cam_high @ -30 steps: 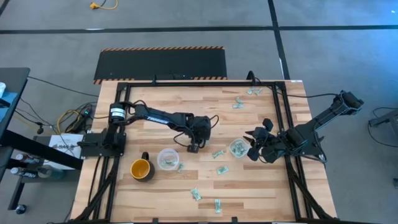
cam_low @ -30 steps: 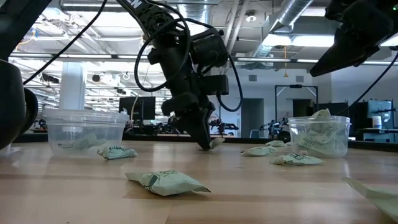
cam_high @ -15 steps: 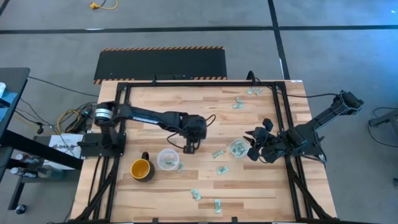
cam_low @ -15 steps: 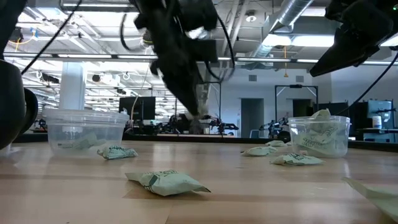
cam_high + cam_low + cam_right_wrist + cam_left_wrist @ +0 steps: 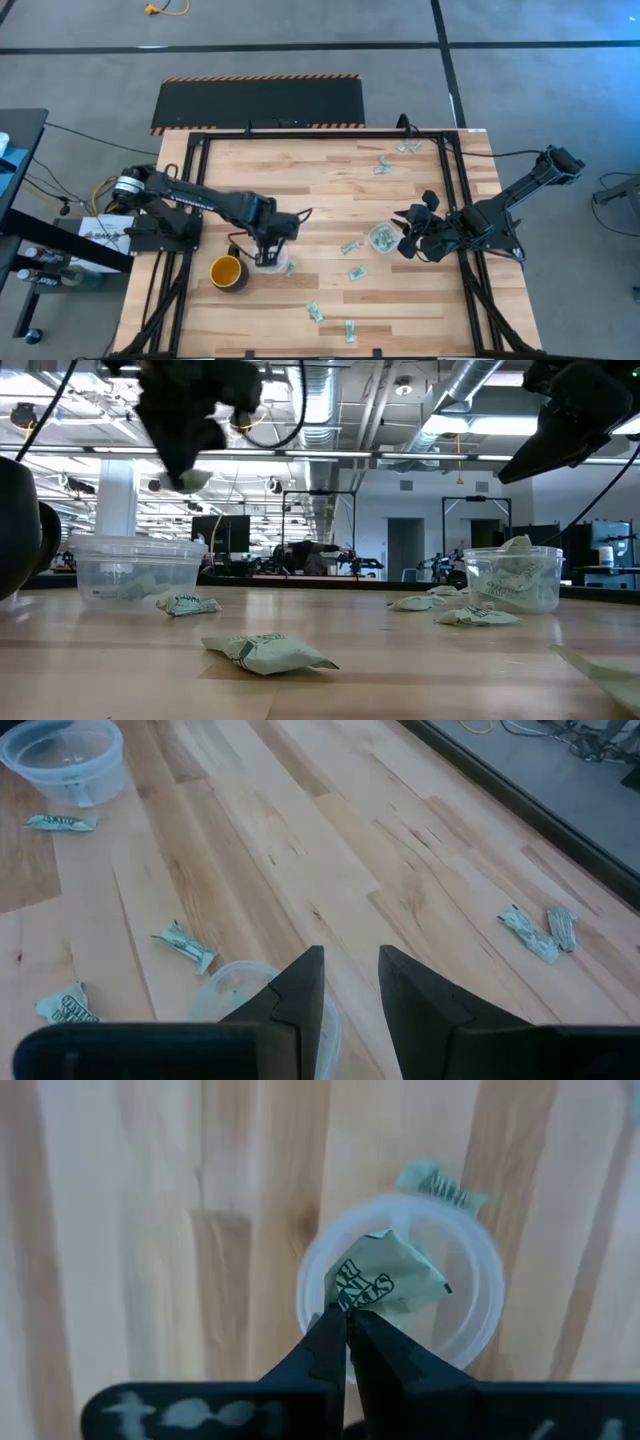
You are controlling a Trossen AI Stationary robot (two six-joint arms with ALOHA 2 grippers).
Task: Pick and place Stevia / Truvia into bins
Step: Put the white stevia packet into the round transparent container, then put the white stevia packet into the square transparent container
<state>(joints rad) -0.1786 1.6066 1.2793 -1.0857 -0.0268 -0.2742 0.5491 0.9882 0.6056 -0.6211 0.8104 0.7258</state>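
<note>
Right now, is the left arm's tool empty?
No, the left tool pinches a green sachet and holds it right above a clear cup.

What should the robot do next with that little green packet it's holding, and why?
Probably open the left tool and let go. It is pinching a green sachet right above the clear cup, so the sachet should drop inside. The right tool waits over the other cup.
</note>
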